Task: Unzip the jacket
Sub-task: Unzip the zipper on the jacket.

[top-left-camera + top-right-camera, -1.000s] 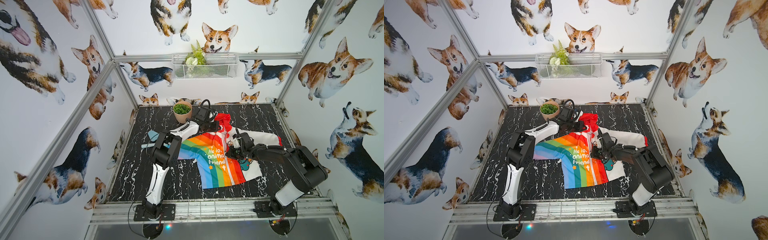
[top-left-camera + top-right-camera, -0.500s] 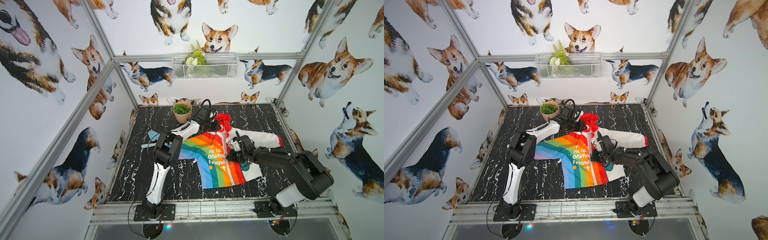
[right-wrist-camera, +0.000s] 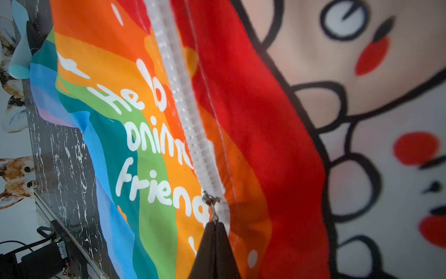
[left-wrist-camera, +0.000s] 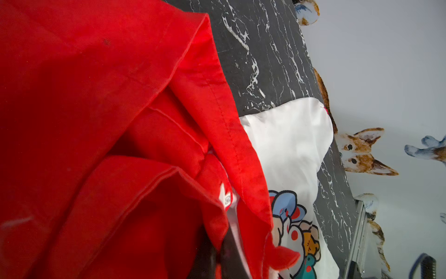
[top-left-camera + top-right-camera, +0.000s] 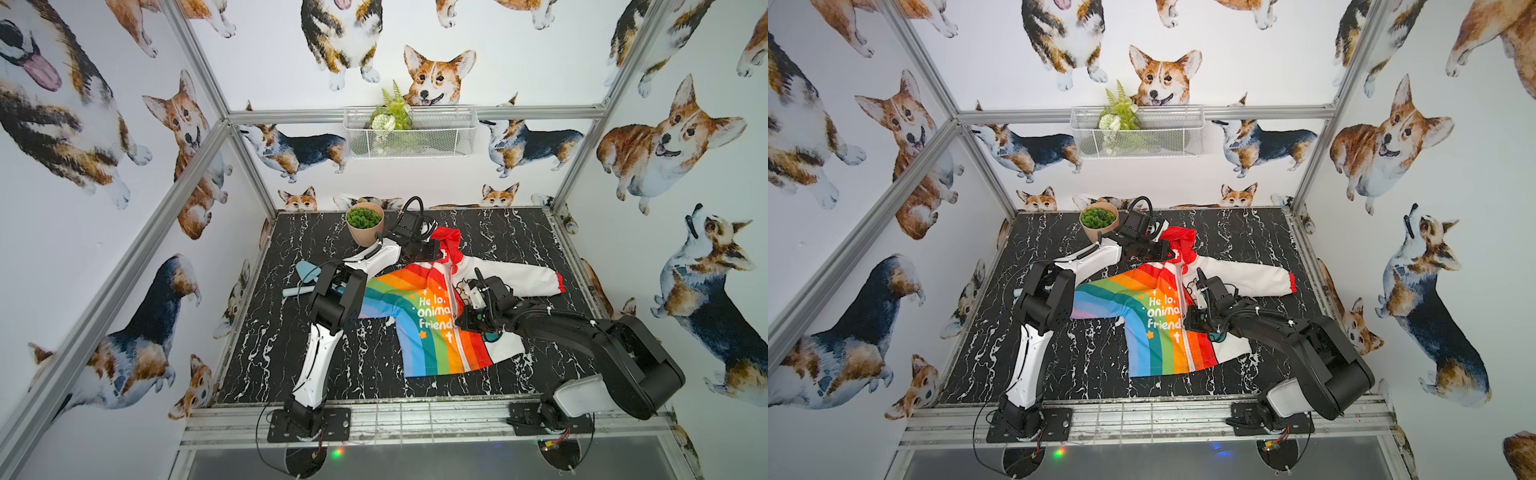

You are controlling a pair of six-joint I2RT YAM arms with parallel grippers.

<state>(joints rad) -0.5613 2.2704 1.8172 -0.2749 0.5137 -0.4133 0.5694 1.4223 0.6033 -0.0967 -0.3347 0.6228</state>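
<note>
In both top views, your jacket (image 5: 432, 328) lies spread on the surface (image 5: 291, 353), with its hood (image 5: 449, 239) toward the far wall. In your left wrist view, the left end effector (image 4: 222, 256) is pinched tight on the jacket's red collar fabric. In your right wrist view, the right end effector (image 3: 213, 241) is clamped on the zipper pull (image 3: 212, 205), beside "friend".

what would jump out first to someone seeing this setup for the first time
The rainbow-and-white jacket lies spread on the black marble table, the brightest thing there. The right gripper is shut on the zipper pull beside the word "Friend"; the left gripper pinches the jacket by its red hood. Corgi wallpaper covers the walls.
</note>
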